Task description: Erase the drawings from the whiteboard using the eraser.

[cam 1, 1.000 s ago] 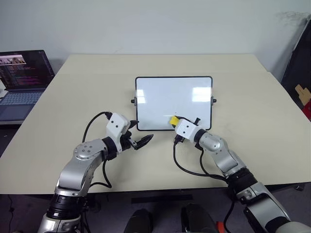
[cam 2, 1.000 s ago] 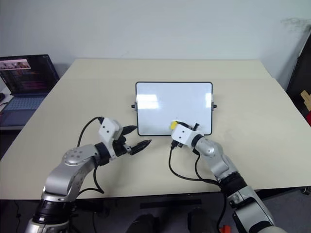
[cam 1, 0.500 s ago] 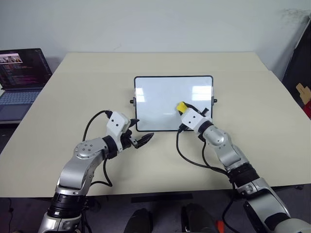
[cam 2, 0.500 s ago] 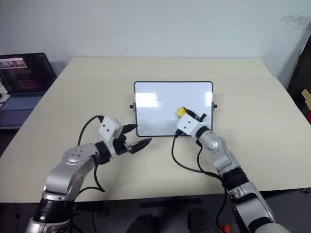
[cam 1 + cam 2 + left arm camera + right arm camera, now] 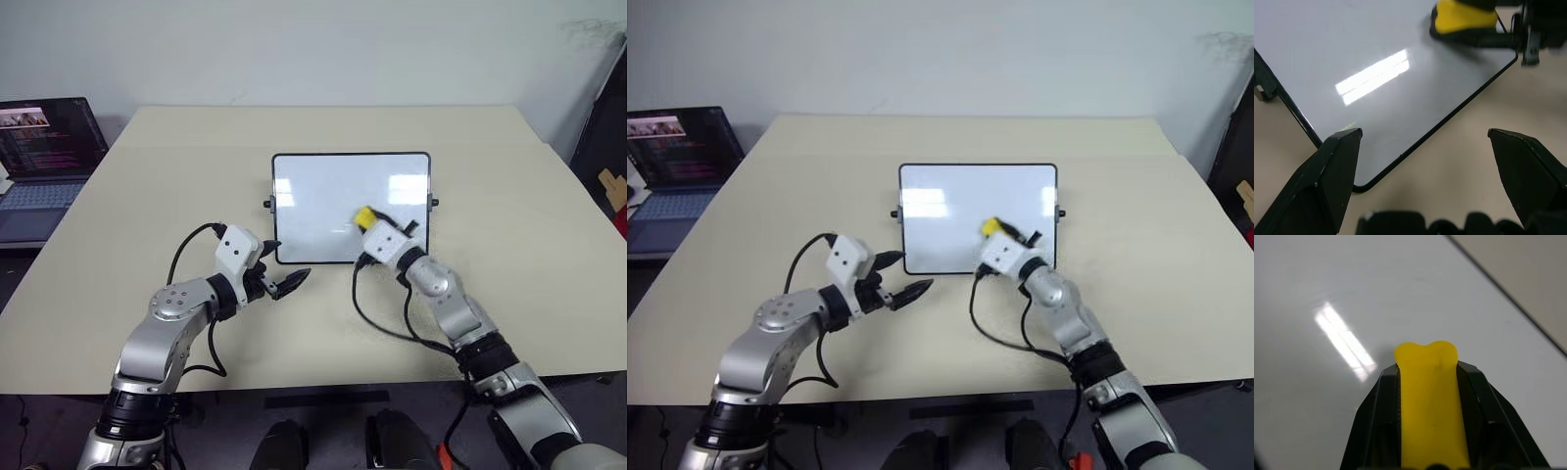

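Already clamped in the right gripper [image 5: 372,221], the eraser [image 5: 364,214] sits over the whiteboard's [image 5: 323,191] near right area, so pressing unevenly could skid the board toward the left gripper [image 5: 291,282], whose jaws stand apart beside its near left corner.

silver arms, white wrists, black cables

Glossy white whiteboard [image 5: 333,196] mirroring ceiling lights, thin black frame, matt beige counter [image 5: 509,245], smooth yellow eraser [image 5: 365,214] pinched between matt black plastic fingers [image 5: 1376,421]
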You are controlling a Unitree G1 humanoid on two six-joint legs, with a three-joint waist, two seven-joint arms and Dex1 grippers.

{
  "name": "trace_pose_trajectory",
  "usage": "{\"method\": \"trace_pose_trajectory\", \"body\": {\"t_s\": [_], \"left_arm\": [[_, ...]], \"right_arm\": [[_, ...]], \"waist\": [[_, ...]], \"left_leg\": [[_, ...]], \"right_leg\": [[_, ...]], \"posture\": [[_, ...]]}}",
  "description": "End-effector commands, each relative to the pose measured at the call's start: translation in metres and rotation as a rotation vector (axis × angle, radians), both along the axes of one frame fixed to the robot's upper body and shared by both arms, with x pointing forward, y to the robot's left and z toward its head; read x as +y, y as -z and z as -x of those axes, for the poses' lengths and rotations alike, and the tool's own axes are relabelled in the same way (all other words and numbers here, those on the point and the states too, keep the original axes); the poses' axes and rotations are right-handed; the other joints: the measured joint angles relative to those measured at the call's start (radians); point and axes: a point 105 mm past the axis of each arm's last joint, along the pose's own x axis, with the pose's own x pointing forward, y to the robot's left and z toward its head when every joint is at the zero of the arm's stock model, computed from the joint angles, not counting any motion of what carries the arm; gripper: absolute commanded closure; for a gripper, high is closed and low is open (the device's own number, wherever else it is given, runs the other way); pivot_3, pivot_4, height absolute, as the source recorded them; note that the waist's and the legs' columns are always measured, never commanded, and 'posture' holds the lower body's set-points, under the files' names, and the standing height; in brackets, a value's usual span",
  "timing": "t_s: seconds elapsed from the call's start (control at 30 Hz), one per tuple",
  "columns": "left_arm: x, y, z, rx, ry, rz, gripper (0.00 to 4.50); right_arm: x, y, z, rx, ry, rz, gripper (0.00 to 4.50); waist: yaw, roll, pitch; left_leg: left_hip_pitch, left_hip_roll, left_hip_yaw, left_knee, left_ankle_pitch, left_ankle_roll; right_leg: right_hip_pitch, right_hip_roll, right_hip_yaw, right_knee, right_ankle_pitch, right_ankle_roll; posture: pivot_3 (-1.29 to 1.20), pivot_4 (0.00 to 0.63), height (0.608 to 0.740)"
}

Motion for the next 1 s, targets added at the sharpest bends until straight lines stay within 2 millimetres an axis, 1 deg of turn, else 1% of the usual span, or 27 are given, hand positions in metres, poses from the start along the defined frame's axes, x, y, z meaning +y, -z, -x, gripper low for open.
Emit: {"method": "trace_pose_trajectory", "body": {"t_s": [0.03,0.17,0.23,0.3,0.33,0.43,0.53,0.63,0.73,0.77,0.8,0.87,0.9,0.93,0.97,1.0], "left_arm": [[-0.007,-0.020,0.001,-0.068,0.024,0.017,0.00],[-0.007,-0.020,0.002,-0.066,0.023,0.017,0.00],[-0.006,-0.019,0.001,-0.064,0.023,0.017,0.00],[-0.005,-0.018,0.000,-0.064,0.023,0.017,0.00],[-0.005,-0.017,0.000,-0.064,0.024,0.017,0.00],[-0.007,-0.017,-0.001,-0.067,0.034,0.017,0.00],[-0.010,-0.020,-0.002,-0.078,0.051,0.017,0.00],[-0.017,-0.030,-0.005,-0.107,0.093,0.015,0.00],[-0.026,-0.039,-0.007,-0.128,0.148,0.006,0.00],[-0.033,-0.044,-0.007,-0.136,0.190,0.007,0.00],[-0.037,-0.047,-0.007,-0.141,0.218,0.007,0.00],[-0.051,-0.052,-0.005,-0.149,0.313,-0.001,0.00],[-0.055,-0.054,-0.004,-0.150,0.347,-0.007,0.00],[-0.064,-0.055,-0.001,-0.151,0.409,-0.010,0.00],[-0.069,-0.055,0.000,-0.151,0.449,-0.013,0.00],[-0.080,-0.055,0.006,-0.146,0.538,-0.019,0.00]], "right_arm": [[0.004,-0.001,0.000,0.025,-0.020,-0.024,3.31],[0.023,0.022,0.014,0.117,-0.128,0.035,3.31],[0.031,0.027,0.021,0.134,-0.176,0.058,3.31],[0.033,0.027,0.024,0.124,-0.181,0.058,3.31],[0.032,0.024,0.023,0.111,-0.173,0.050,3.31],[0.024,0.003,0.019,0.035,-0.124,-0.002,3.31],[0.013,-0.015,0.020,-0.010,-0.093,-0.067,3.31],[-0.014,-0.029,0.025,0.006,-0.021,-0.187,3.31],[-0.040,-0.033,0.034,0.033,0.047,-0.245,3.31],[-0.056,-0.031,0.040,0.059,0.092,-0.272,3.31],[-0.066,-0.029,0.045,0.079,0.122,-0.290,3.31],[-0.093,-0.022,0.058,0.128,0.202,-0.314,3.31],[-0.101,-0.019,0.063,0.147,0.230,-0.321,3.31],[-0.115,-0.014,0.069,0.169,0.277,-0.339,3.31],[-0.122,-0.012,0.074,0.184,0.307,-0.351,3.31],[-0.136,-0.005,0.078,0.216,0.363,-0.382,3.31]], "waist": [[0.000,0.000,0.000],[-0.002,0.000,0.000],[-0.003,0.000,0.000],[-0.001,0.000,0.000],[0.000,0.000,0.000],[0.000,0.000,0.000],[0.001,0.000,0.000],[0.003,0.000,0.000],[0.008,0.000,0.000],[0.008,0.000,0.000],[0.011,0.000,0.000],[0.015,0.000,0.000],[0.016,0.000,0.000],[0.016,0.000,0.000],[0.016,0.000,0.000],[0.014,0.001,0.000]], "left_leg": [[0.000,0.000,0.000,0.000,0.000,0.000],[-0.001,0.001,0.000,-0.002,0.000,0.000],[-0.001,0.001,0.001,-0.001,0.000,0.000],[-0.001,0.001,0.000,-0.001,0.000,0.000],[-0.001,0.000,0.000,-0.001,0.000,0.000],[-0.001,0.000,0.000,-0.001,0.000,0.000],[-0.001,0.000,0.000,-0.001,0.000,0.000],[-0.002,0.000,-0.001,-0.001,0.000,0.000],[-0.003,0.000,-0.002,-0.001,0.000,0.000],[-0.004,-0.001,-0.002,-0.001,0.000,0.000],[-0.004,-0.001,-0.002,-0.001,0.000,0.000],[-0.005,-0.001,-0.003,0.000,0.000,0.000],[-0.005,-0.001,-0.003,0.000,0.000,0.000],[-0.006,-0.002,-0.003,0.000,0.000,0.000],[-0.006,-0.002,-0.003,0.000,0.000,0.000],[-0.005,-0.002,-0.003,0.000,0.000,0.000]], "right_leg": [[0.000,0.000,0.000,0.000,0.000,0.000],[0.000,0.000,0.000,-0.003,0.000,0.000],[0.000,0.000,0.001,-0.003,0.000,0.000],[0.000,0.000,0.000,-0.003,0.000,0.000],[0.000,0.000,0.000,-0.002,0.000,0.000],[0.000,0.000,0.000,-0.002,0.000,0.000],[0.000,0.000,0.000,-0.002,0.000,0.000],[-0.001,0.000,0.000,-0.003,0.000,0.000],[0.000,0.000,-0.001,-0.004,-0.001,0.001],[-0.001,0.000,-0.001,-0.004,-0.001,0.001],[-0.001,-0.001,-0.001,-0.004,-0.001,0.001],[-0.001,-0.001,-0.001,-0.004,-0.001,0.001],[-0.001,-0.001,-0.001,-0.004,-0.001,0.002],[-0.001,-0.001,-0.002,-0.004,-0.001,0.002],[-0.001,0.000,-0.002,-0.004,-0.001,0.002],[-0.001,0.000,-0.002,-0.004,-0.001,0.002]], "posture": [[0.00,0.150,0.740],[0.00,0.150,0.740],[0.00,0.150,0.740],[0.00,0.150,0.740],[0.00,0.150,0.740],[0.00,0.150,0.740],[0.00,0.150,0.740],[0.00,0.150,0.740],[0.00,0.150,0.740],[0.00,0.150,0.740],[0.00,0.150,0.740],[0.00,0.150,0.740],[0.00,0.150,0.740],[0.00,0.150,0.740],[0.00,0.150,0.740],[0.00,0.150,0.740]]}}
